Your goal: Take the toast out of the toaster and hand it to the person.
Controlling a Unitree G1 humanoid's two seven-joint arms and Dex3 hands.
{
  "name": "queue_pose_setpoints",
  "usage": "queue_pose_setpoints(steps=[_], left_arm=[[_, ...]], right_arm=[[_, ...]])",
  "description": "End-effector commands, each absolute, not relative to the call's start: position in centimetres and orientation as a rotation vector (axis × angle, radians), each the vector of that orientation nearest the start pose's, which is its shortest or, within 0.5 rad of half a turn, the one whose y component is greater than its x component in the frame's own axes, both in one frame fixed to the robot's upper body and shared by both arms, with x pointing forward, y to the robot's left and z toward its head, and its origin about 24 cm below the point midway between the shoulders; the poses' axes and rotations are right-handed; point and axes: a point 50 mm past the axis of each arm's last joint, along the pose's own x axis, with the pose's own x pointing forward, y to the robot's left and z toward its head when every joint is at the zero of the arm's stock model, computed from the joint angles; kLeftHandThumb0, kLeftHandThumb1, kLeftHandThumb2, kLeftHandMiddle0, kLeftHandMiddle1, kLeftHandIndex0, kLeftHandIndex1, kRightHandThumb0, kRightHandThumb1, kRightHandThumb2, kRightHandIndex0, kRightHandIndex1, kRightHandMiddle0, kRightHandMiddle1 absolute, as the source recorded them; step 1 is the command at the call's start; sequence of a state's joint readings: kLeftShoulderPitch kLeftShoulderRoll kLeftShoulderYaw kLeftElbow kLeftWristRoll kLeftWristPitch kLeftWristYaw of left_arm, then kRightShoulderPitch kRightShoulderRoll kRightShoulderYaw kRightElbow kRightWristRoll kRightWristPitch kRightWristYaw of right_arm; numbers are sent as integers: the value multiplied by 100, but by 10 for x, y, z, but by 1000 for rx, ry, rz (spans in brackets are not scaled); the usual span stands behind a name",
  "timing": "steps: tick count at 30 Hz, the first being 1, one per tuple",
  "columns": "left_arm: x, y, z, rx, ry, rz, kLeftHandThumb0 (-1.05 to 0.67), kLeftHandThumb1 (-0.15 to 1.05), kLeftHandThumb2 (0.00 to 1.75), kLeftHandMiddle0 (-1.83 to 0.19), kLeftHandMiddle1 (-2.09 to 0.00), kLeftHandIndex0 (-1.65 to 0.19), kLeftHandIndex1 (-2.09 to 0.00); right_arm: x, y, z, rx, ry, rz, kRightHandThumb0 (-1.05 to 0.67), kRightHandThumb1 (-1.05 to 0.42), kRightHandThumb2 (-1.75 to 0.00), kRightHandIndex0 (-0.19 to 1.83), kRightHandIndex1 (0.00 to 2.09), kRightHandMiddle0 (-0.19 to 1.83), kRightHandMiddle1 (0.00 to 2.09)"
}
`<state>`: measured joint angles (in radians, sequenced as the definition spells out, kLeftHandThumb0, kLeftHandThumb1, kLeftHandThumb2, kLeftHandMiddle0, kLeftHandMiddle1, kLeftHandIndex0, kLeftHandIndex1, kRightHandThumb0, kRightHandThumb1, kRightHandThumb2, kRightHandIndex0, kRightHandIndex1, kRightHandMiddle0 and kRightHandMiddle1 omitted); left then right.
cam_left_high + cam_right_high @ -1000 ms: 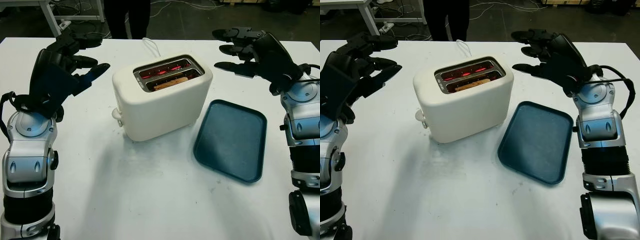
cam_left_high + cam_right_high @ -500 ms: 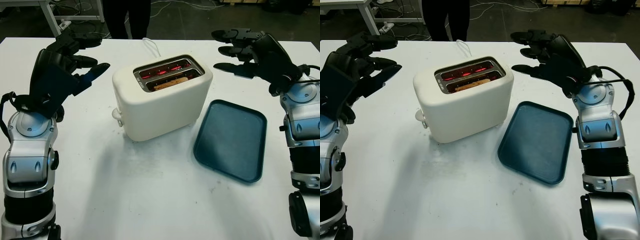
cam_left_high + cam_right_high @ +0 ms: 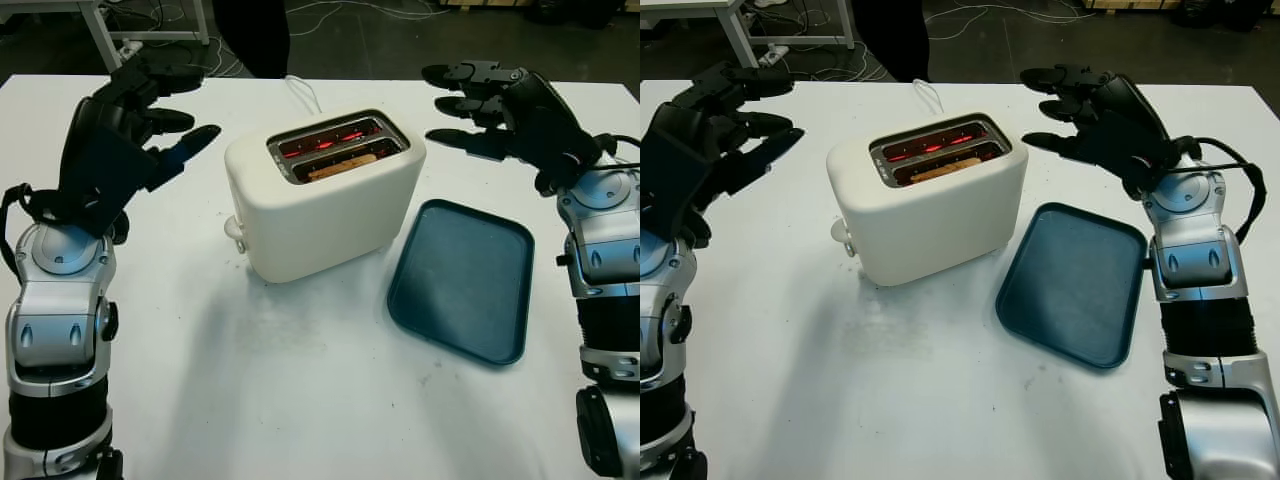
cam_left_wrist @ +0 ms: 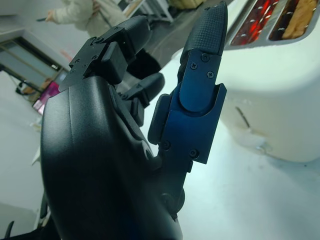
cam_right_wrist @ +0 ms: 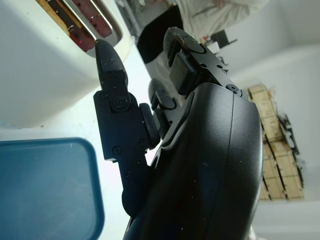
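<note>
A browned toast slice (image 3: 343, 166) sits in the cream plastic toaster (image 3: 325, 195) on the white table (image 3: 300, 380), between the empty, open left hand (image 3: 140, 125) and right hand (image 3: 500, 105).

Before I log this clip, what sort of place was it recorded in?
Most likely a lab or workshop, not a kitchen. The toaster and blue tray sit on a plain white table, with loose cables on the dark floor behind and stacked wooden pallets nearby.
</note>
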<state>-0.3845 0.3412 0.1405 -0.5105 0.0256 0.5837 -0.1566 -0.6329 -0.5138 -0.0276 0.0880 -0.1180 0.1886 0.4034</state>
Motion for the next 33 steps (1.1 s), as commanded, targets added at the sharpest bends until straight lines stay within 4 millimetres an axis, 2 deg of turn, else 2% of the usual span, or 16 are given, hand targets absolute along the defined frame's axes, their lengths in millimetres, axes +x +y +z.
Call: queue_pose_setpoints(steps=[1,19,29,33], left_arm=[[275,191,219,335,-313,-32,-67,89,0,-19,-108,-31,-74],[273,193,218,334,-307,-22,-61,88,0,-19,-106,-30,-75],[270,200,211,309,-305,5,-65,88,1,-12,-110,-25,-77],[270,200,208,257,-271,-14,-64,88,0,-2,-113,-15,-80]], right_arm=[[340,-199,211,-638,-246,255,-38,-92,-4,56,1,52,0],[339,-195,209,-576,-251,246,-38,-92,-7,58,1,53,0],[337,-199,203,-532,-222,248,-40,-92,-9,48,0,44,0],[336,-200,201,-496,-211,262,-41,-92,-10,46,0,42,0]])
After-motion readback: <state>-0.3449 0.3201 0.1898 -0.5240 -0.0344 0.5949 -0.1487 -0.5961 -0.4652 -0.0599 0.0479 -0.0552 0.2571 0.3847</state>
